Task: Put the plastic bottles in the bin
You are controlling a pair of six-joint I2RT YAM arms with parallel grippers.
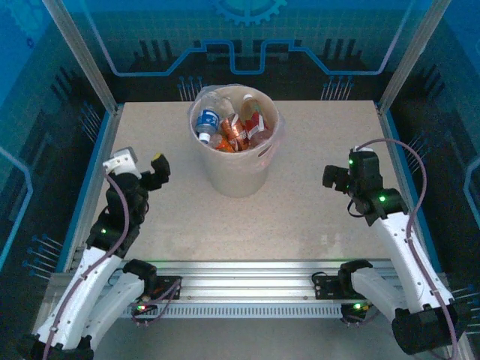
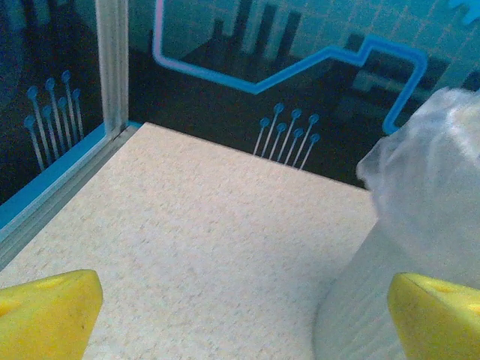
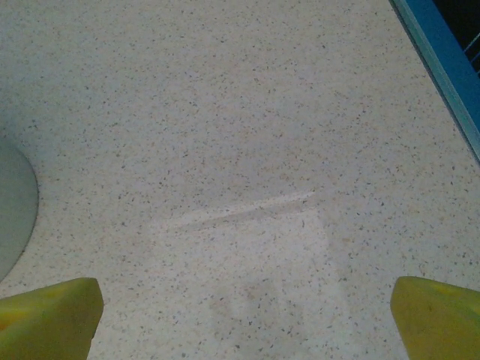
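Speckled beige tabletop (image 1: 322, 202), matte, fine stone-like grain. Bin (image 1: 238, 176): round white bucket with a tapered wall and a crinkled clear liner (image 2: 427, 165) over the rim, standing centre-rear. Plastic bottles (image 1: 229, 129) heaped inside it; clear bodies, blue, orange and red labels. Left gripper (image 1: 157, 169) just left of bin, yellow wedge fingers (image 2: 52, 315) spread wide, nothing held. Right gripper (image 1: 335, 177) well to its right, likewise wide apart, empty.
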